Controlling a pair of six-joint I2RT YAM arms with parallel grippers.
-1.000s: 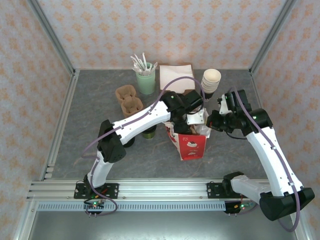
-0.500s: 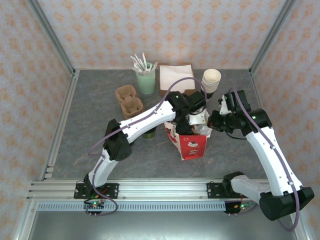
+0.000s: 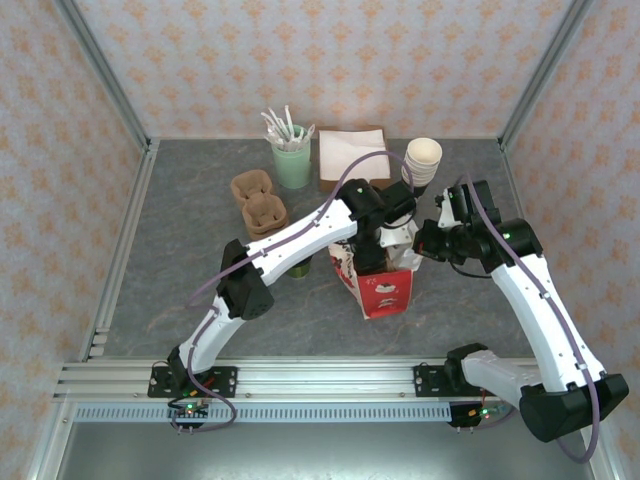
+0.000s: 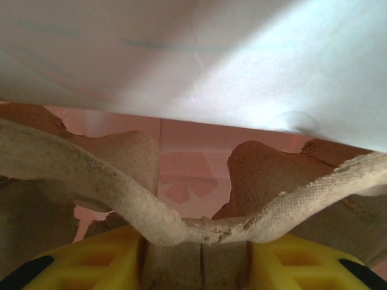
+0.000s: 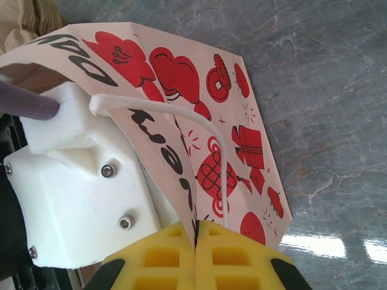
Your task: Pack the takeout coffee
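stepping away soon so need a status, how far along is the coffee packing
Done: the paper bag stands open, its edge pinched by the right claw. In hand: the left claw grips a pulp carrier, apparently inside the bag. Left: the olive-green cup sits on the table beside the bag, not yet packed.

Locate the takeout coffee [image 3: 298, 270] on the grey table [image 3: 180, 290], near the left side of the red-and-white paper bag [image 3: 385, 292] and outside it. Identify by the dark olive-green paper wall, visible in the top view as a small sliver only. Note rim and interior covered by the white left arm [image 3: 290, 240] crossing above; treat upright-or-tilted pose as undeterminable.
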